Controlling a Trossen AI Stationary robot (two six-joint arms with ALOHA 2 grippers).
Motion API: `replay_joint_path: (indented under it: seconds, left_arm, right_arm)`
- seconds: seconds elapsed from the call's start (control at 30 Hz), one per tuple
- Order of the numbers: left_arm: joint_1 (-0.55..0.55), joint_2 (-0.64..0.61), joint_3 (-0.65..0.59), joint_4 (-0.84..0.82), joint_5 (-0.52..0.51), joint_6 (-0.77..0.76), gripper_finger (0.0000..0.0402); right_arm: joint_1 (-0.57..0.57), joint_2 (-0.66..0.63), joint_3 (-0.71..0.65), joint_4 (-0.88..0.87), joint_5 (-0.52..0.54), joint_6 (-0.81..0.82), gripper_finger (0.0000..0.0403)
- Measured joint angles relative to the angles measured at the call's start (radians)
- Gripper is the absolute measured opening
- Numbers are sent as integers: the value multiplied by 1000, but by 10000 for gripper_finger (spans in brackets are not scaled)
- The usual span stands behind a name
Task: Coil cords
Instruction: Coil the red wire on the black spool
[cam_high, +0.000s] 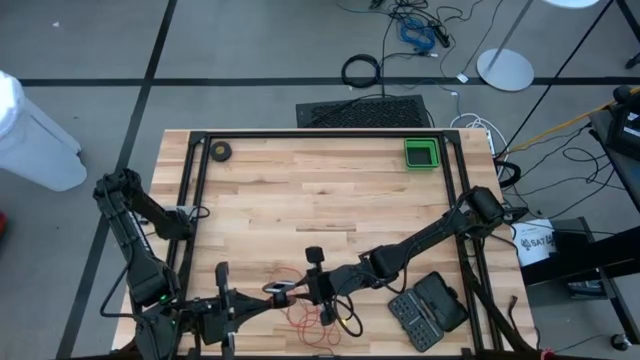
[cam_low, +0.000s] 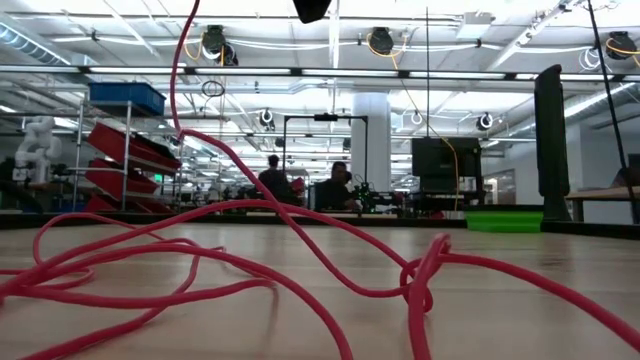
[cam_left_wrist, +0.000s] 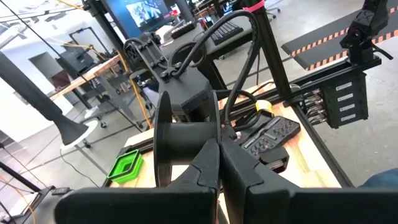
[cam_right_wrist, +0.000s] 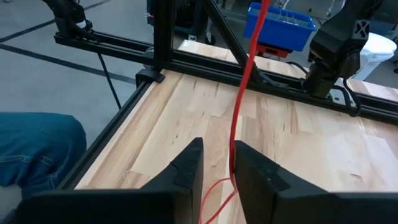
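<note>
Near table's (cam_high: 300, 180) front edge, red cord (cam_high: 305, 318)

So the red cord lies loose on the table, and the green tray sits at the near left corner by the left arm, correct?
Not quite. The red cord does lie loose on the table, but the green tray sits at the far right corner, away from both arms, not at the near left one. The high view shows it.

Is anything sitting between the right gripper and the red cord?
Nothing visible. The red cord already runs between the fingers of the right gripper, hanging slack down to the wooden table.
</note>
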Motion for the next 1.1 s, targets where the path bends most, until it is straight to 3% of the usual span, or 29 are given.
replay_joint_path:
  seconds: [0.27, 0.53, 0.83, 1.1]
  left_arm:
    - [0, 0, 0, 0, 0, 0, 8]
    - [-1, 0, 0, 0, 0, -1, 9]
    - [-26, 0, 0, -14, 1, -4, 9]
    - [-23, 2, 0, -136, 8, -9, 9]
  right_arm:
    - [0, 0, 0, -13, 0, 8, 54]
    - [0, 0, 0, -32, 5, 19, 4]
    - [3, -79, 19, -247, 8, 69, 1]
    - [51, -172, 22, -406, 36, 131, 0]
